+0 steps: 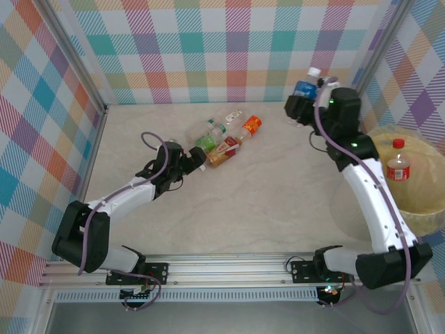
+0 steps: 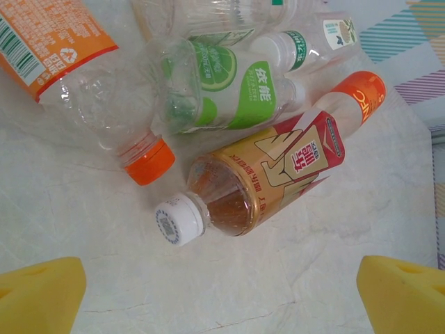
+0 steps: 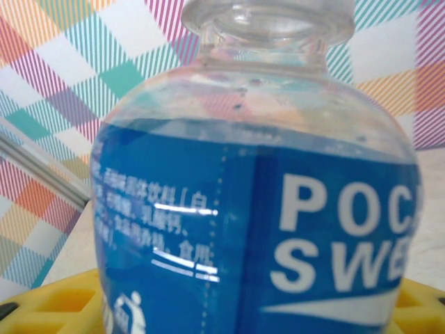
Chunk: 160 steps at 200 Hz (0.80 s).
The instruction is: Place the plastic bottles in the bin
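Fingers first: my right fingers [image 3: 42, 298] clamp the blue-labelled bottle [image 1: 304, 89], raised by the far wall [image 1: 208, 56], its cap cropped from the wrist view. My left fingers [image 2: 38, 296] gape wide near the white-capped amber bottle [image 2: 264, 174] in the pile [image 1: 226, 136] on the table [image 2: 313, 271]. One red-capped bottle [image 1: 398, 165] stands in the bin [image 1: 417, 217], which the frame edge cuts.
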Each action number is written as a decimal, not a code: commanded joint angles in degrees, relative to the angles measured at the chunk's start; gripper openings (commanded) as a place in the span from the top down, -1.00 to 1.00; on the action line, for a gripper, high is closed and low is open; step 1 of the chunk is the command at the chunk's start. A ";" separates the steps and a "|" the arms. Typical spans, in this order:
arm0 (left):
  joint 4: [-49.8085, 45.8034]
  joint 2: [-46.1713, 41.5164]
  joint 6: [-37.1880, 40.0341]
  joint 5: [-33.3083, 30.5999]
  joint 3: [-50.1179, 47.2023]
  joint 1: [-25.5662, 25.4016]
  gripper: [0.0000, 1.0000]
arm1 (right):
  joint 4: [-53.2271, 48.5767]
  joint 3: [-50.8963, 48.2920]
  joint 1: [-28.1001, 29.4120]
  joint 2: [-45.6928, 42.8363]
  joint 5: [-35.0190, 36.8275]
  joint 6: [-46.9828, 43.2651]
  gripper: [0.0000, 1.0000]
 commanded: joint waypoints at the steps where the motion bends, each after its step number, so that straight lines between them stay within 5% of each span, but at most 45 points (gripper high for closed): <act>1: 0.97 1.19 -1.17 1.02 2.00 0.78 -1.00 | -7.72 2.44 -5.29 -3.96 -3.23 -2.67 0.07; 73: 0.28 5.82 -2.09 4.49 6.11 0.61 -1.00 | -25.50 9.02 -20.87 -9.22 -2.69 -6.50 0.07; 160: -5.88 7.76 -1.01 2.84 11.44 0.43 -1.00 | -42.64 15.76 -25.86 -8.33 29.26 -9.54 0.08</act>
